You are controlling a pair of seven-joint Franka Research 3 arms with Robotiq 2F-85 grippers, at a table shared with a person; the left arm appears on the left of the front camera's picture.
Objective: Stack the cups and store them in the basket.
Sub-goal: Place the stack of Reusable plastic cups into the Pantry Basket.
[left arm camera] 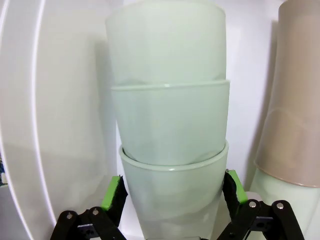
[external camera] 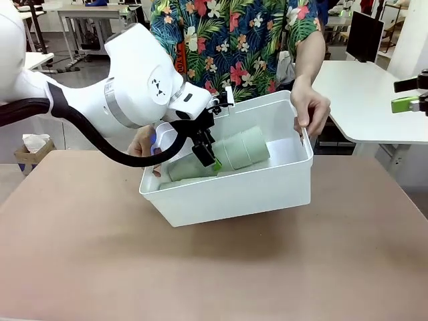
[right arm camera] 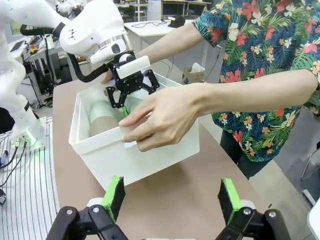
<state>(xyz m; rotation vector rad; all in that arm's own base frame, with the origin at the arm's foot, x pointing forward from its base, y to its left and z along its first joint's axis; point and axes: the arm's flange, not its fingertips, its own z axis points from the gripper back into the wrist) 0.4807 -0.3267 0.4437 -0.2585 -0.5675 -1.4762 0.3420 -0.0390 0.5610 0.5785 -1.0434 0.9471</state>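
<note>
The left claw (left arm camera: 172, 192) is gripping the bottom cup of a green cup stack (left arm camera: 167, 120) inside the tilted basket (external camera: 227, 200); opening now, the nested cups ahead could slide apart.

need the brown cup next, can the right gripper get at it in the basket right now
Probably not: the right gripper hangs open well off the basket, the person's hand covers the near rim, and the left gripper is inside.

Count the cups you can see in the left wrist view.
5: three mint cups nested in a stack between the left gripper's pads, and beside it another mint cup in a brown cup. Others may be hidden.
</note>
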